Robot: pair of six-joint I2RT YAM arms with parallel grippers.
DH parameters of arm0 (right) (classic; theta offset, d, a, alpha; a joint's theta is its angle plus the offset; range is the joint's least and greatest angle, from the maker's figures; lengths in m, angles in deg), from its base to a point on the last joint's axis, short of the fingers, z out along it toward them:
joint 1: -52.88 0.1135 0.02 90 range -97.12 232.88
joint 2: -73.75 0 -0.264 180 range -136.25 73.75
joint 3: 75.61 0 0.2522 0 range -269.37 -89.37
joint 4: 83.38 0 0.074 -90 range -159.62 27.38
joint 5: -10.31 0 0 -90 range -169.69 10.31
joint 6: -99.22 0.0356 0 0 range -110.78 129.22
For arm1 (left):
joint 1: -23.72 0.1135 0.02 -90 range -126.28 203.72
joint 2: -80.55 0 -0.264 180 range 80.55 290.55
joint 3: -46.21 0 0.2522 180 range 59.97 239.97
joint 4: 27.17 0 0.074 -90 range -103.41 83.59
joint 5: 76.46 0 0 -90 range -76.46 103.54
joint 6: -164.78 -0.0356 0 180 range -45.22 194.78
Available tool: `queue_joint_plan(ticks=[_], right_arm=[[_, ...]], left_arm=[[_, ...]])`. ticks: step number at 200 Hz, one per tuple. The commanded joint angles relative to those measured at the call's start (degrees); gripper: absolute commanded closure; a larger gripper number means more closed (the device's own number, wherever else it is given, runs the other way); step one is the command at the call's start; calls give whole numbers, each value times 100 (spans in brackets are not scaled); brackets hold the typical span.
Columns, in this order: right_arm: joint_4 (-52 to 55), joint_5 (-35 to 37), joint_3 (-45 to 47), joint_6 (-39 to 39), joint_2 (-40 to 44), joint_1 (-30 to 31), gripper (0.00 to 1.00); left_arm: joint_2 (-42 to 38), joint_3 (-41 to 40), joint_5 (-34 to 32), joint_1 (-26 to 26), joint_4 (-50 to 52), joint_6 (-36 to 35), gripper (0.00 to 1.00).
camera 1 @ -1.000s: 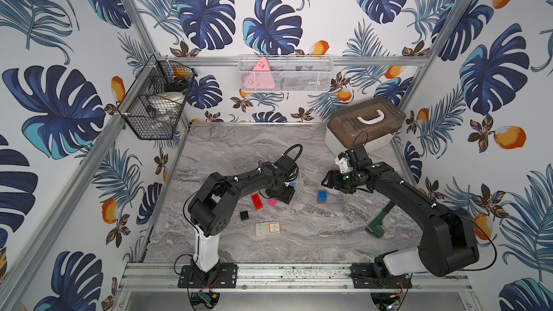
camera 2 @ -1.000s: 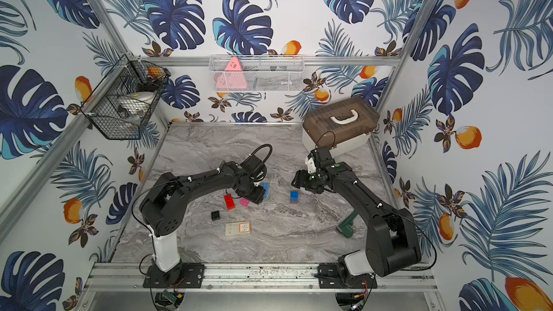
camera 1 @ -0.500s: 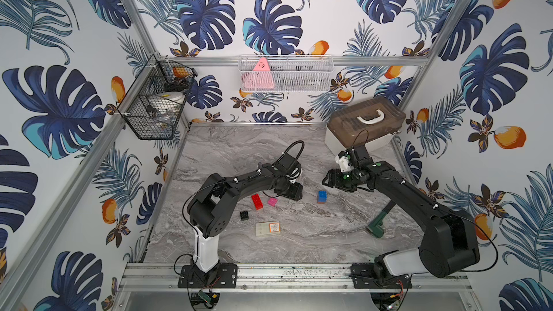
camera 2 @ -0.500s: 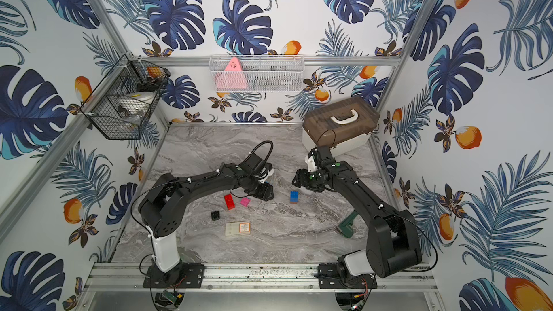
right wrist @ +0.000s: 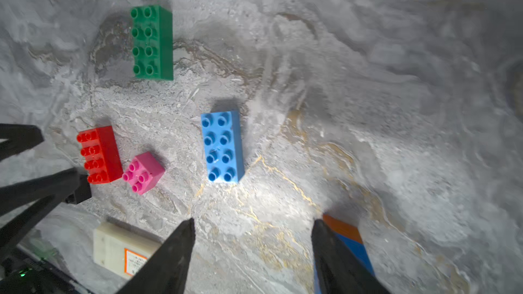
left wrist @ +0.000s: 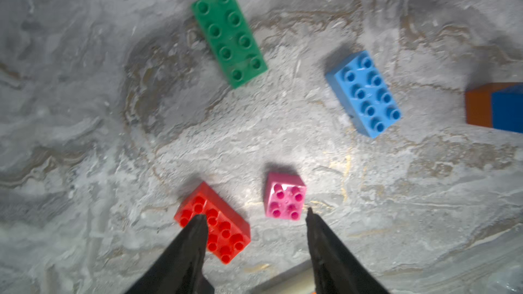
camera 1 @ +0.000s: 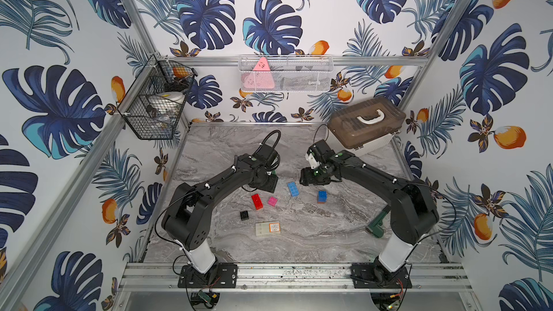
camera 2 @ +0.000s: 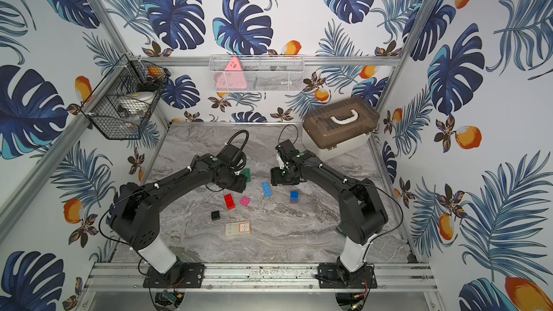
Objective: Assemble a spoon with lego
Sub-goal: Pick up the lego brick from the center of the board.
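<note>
Left gripper (left wrist: 254,213) parted, empty: one tip over red brick (left wrist: 226,234), other beside pink brick (left wrist: 284,196) edge. Right gripper (right wrist: 254,221) parted, empty (bare table (right wrist: 396,108) all round light-blue brick (right wrist: 222,147)).

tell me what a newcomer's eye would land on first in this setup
The loud tropical-leaf wallpaper covering every wall hits first. Next come the bright bricks lying loose mid-way across the grey marble table: a red brick, a pink brick, a light blue brick and a blue-and-orange stack. The left gripper and right gripper hang open and empty above them.
</note>
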Motion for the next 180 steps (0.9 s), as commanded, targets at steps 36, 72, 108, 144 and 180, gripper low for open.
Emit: queue_joint_plan(ticks=[36, 72, 108, 144, 180], right_arm=[[482, 858, -1103, -217, -1172, 660, 31], [653, 1190, -1372, -317, -1723, 819, 33], [748, 1348, -1531, -341, -2013, 889, 39], [786, 1479, -1612, -367, -2059, 936, 49], [855, 1547, -1649, -402, -2068, 951, 64]], left_arm=[[-396, -497, -14, 226, 81, 60, 35], [-423, -598, 21, 251, 48, 46, 35], [-466, -651, 39, 262, 21, 51, 35], [-471, -644, 39, 272, 18, 42, 35], [-477, -682, 47, 282, 8, 42, 36]])
